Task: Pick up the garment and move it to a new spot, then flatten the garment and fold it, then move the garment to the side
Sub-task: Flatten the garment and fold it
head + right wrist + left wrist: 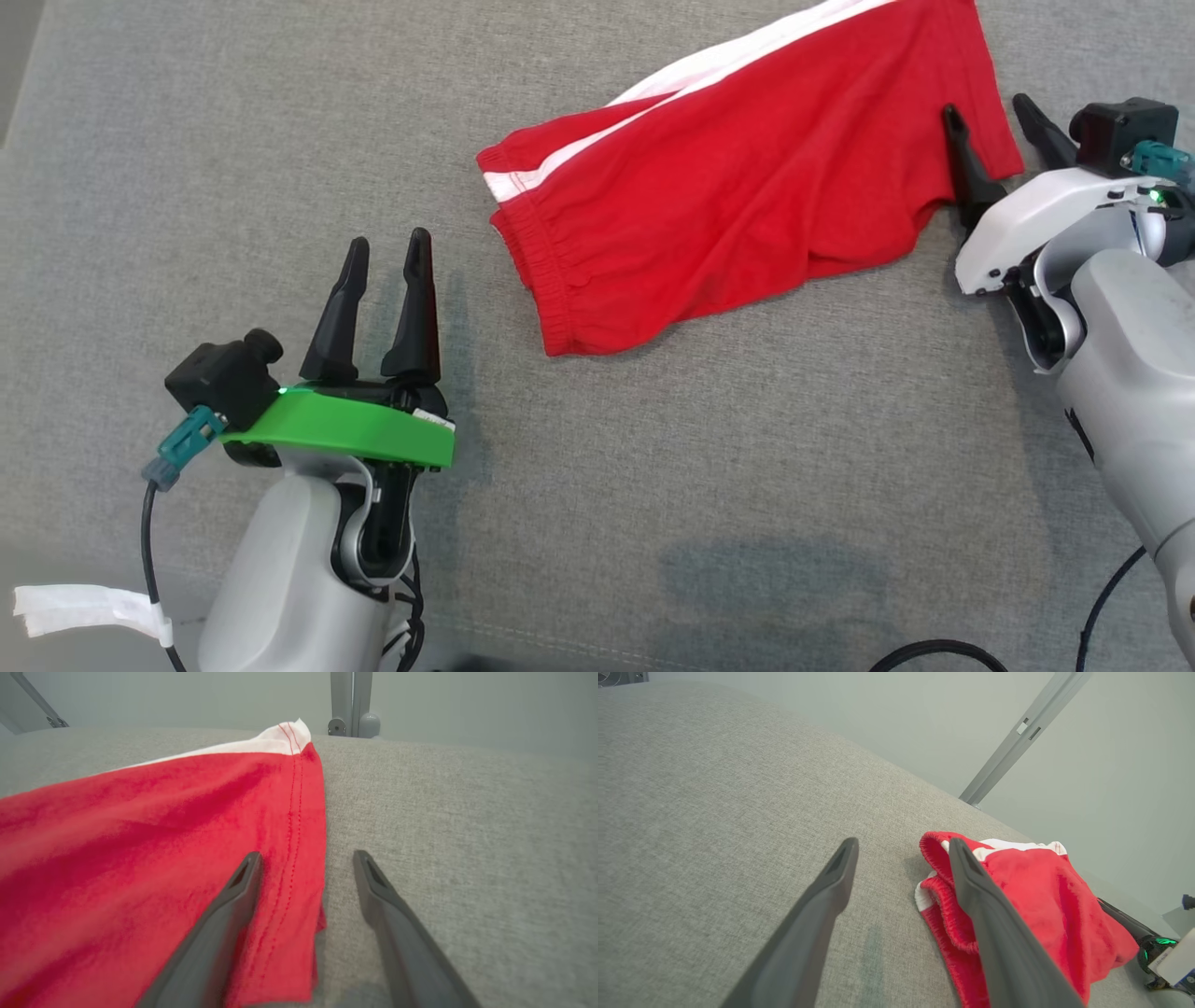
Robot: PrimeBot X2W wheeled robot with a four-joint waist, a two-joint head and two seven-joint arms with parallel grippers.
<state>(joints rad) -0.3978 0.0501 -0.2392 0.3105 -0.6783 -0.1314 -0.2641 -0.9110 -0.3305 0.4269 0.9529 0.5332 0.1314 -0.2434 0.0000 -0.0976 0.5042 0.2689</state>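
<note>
Head view: your red garment (738,177) lies spread on the grey cushion (653,485). Right gripper (986,105) wide open, empty, one finger over the hem, one over bare cushion. Left gripper (388,239) open, empty, apart from the waistband. Black cable (936,644) lies beside your right arm.

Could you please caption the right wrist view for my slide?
Open right pincer straddling the hem of red shorts on grey fabric.
</note>
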